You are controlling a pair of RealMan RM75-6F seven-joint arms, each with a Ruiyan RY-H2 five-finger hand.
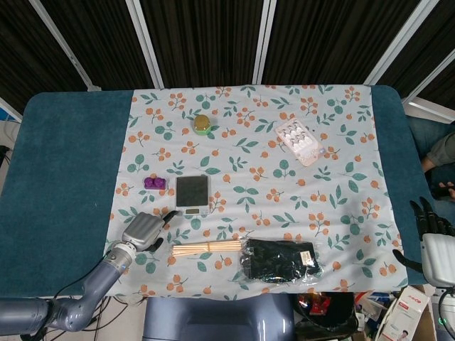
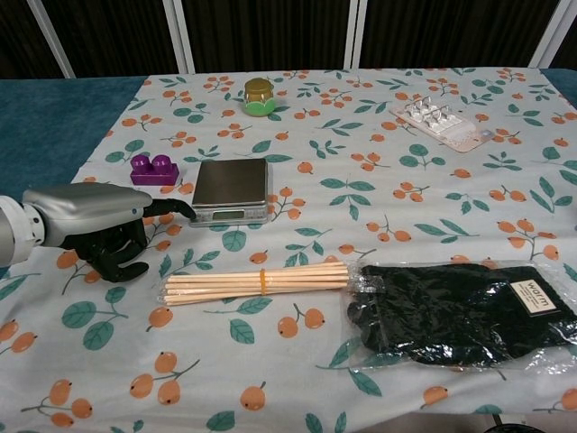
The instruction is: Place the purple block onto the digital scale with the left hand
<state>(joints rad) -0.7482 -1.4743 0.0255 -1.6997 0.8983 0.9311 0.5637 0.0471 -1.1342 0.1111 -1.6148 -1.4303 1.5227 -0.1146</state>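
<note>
The purple block point(image 1: 153, 182) point(image 2: 153, 169) lies on the flowered cloth, just left of the digital scale point(image 1: 192, 195) point(image 2: 230, 190), whose dark platform is bare. My left hand point(image 1: 144, 231) point(image 2: 99, 225) hovers low over the cloth nearer than both, in front of the block and left of the scale's front corner. It holds nothing; its dark fingers point(image 2: 115, 259) bend downward and one finger stretches toward the scale. My right hand point(image 1: 432, 238) is off the table's right edge, fingers up and apart, empty.
A bundle of wooden sticks point(image 1: 210, 248) point(image 2: 257, 280) lies right of the left hand, with packaged black gloves point(image 1: 279, 259) point(image 2: 455, 311) beyond it. A small green-and-yellow jar point(image 1: 202, 124) point(image 2: 259, 96) and a blister pack point(image 1: 299, 141) point(image 2: 439, 121) sit farther back.
</note>
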